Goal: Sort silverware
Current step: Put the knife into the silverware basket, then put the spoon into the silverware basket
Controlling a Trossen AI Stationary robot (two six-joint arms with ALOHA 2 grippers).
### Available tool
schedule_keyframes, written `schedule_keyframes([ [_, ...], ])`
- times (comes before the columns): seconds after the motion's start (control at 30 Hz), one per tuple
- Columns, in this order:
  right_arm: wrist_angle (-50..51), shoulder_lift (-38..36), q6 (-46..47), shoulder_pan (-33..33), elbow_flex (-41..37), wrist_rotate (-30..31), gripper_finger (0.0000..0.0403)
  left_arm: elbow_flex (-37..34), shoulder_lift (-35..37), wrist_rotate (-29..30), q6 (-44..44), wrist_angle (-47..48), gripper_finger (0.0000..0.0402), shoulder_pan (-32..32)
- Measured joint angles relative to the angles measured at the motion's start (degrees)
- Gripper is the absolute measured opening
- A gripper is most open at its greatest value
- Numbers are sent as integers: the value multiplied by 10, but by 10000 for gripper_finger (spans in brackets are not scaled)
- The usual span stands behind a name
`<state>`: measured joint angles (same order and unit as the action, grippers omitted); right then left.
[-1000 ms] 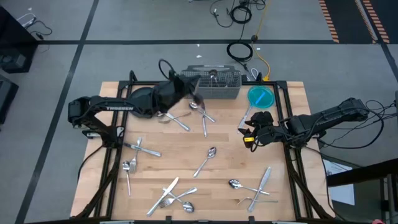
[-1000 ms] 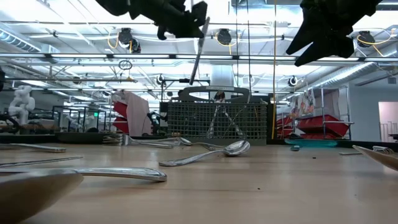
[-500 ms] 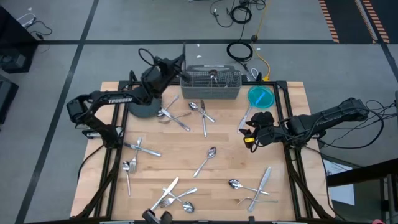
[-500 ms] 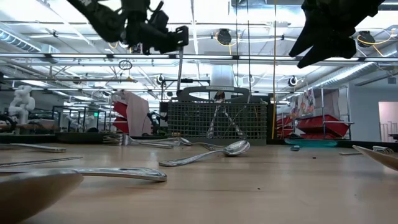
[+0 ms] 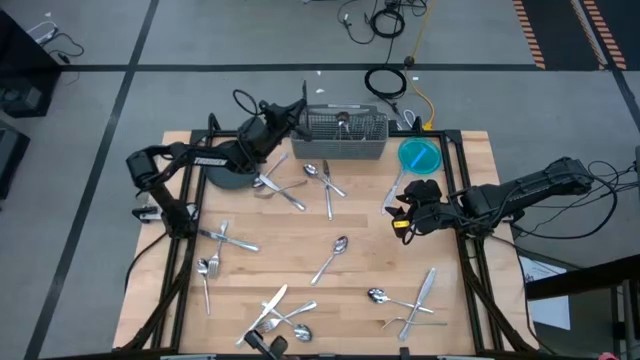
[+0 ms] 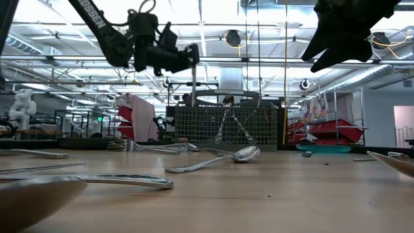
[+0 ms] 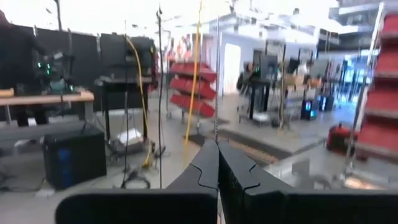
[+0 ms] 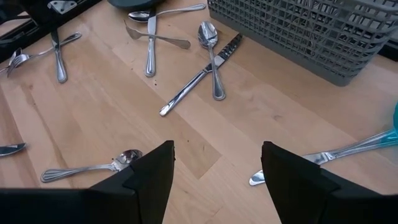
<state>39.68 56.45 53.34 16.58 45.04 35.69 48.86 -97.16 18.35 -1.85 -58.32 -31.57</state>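
Note:
My left gripper is shut on a slim piece of silverware over the left end of the grey wire-mesh caddy. Its shut fingers show in the left wrist view, where the piece itself is hidden. My right gripper hangs open above the table's right half with nothing between its fingers. More silverware lies flat on the wooden table: a spoon in the middle, a crossed knife and spoon in front of the caddy, and others along the near edge. My left gripper pinches the top end of the piece of silverware between its two fingers. The fingers come about level from the table's left side. The piece hangs upright below them, clear of the table, with its lower end near the caddy's top; which kind it is does not show.
A dark round plate sits left of the caddy under my left arm. A teal bowl stands right of the caddy. Forks, spoons and knives are scattered near the left edge and the near right.
My left gripper has carried the piece of silverware from over the table in front of the caddy toward the far edge and down, to the caddy's left end. The piece has swung from slanted to upright. My right gripper has kept still.

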Motion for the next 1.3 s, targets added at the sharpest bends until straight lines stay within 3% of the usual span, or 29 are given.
schedule_keyframes([
  [0.37,4,0,0,0,0,0,226,-6,-68,14,25,7,0,0],
  [0.67,10,0,-3,0,0,0,226,-71,-68,13,74,-48,2,-2],
  [0.8,11,0,-4,0,0,0,226,-71,-68,9,74,-45,24,-2],
  [0.97,10,0,-4,0,0,-2,229,-71,-68,-65,34,-48,57,-1],
  [1.13,9,0,-6,0,0,-15,232,-71,-52,-101,28,-37,81,3],
  [1.3,-26,5,-59,0,0,-50,229,-71,16,-132,29,-5,92,8],
])
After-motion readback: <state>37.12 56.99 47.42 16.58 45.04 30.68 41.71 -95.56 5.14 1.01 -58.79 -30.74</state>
